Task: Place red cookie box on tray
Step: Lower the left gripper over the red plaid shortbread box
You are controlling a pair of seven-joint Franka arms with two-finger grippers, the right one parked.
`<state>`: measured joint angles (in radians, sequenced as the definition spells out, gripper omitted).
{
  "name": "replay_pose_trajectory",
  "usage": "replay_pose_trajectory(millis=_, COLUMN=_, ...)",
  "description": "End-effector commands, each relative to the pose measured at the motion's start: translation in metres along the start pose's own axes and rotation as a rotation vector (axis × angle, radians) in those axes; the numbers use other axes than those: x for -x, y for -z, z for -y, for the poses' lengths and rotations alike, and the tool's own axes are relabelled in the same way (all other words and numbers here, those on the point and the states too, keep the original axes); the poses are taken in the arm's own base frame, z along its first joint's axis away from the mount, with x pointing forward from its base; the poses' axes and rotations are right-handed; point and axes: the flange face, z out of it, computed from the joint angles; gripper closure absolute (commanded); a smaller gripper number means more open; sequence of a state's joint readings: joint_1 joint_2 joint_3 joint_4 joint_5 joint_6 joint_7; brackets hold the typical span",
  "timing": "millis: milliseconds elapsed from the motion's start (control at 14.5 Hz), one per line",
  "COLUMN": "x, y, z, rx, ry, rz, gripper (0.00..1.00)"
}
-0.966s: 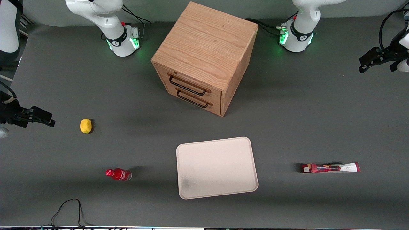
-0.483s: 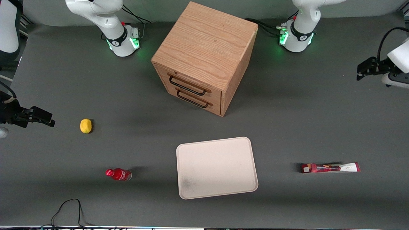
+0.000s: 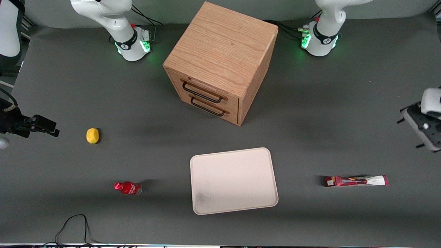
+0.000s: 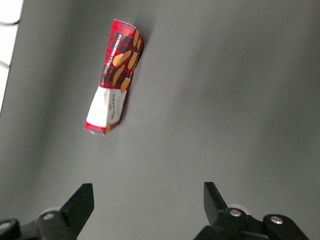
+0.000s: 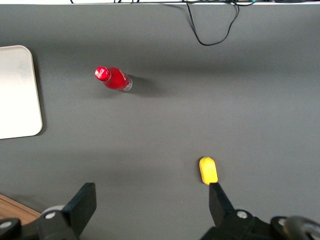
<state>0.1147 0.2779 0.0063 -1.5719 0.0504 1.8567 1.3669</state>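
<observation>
The red cookie box (image 3: 356, 181) lies flat on the grey table toward the working arm's end, apart from the tray. It also shows in the left wrist view (image 4: 115, 77), dark red with a white end and orange marks. The pale cream tray (image 3: 234, 181) lies near the table's middle, nearer to the front camera than the cabinet; its edge shows in the right wrist view (image 5: 17, 90). My left gripper (image 3: 419, 129) hangs above the table at the working arm's end, farther from the front camera than the box. In the wrist view the gripper (image 4: 148, 192) is open and empty over bare table.
A wooden two-drawer cabinet (image 3: 220, 62) stands farther from the front camera than the tray. A small red bottle (image 3: 128, 188) and a yellow fruit (image 3: 92, 135) lie toward the parked arm's end. A black cable (image 3: 74, 225) loops at the table's near edge.
My left gripper has come nearer to the front camera and the cookie box, and has turned to face down at the table. The box and tray have not moved.
</observation>
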Motion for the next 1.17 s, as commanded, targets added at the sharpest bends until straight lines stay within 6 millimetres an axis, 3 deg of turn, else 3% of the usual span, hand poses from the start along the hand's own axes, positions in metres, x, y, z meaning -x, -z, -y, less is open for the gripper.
replay_pose_trajectory(millis=0, x=-0.009, y=-0.047, z=0.051, rx=0.034, ry=-0.167, rz=0.023, gripper=0.02)
replay_pose_trajectory(millis=207, x=-0.032, y=-0.084, z=0.072, rx=0.05, ry=-0.208, rz=-0.005, gripper=0.02)
replay_pose_trajectory(millis=483, x=-0.07, y=-0.112, z=0.086, rx=-0.055, ry=-0.221, rz=-0.045, gripper=0.02)
replay_pose_trajectory(millis=759, x=-0.077, y=-0.154, z=0.096, rx=-0.112, ry=-0.227, rz=-0.045, gripper=0.02)
replay_pose_trajectory(millis=1103, x=-0.074, y=-0.211, z=0.086, rx=-0.081, ry=-0.163, rz=-0.107, gripper=0.04)
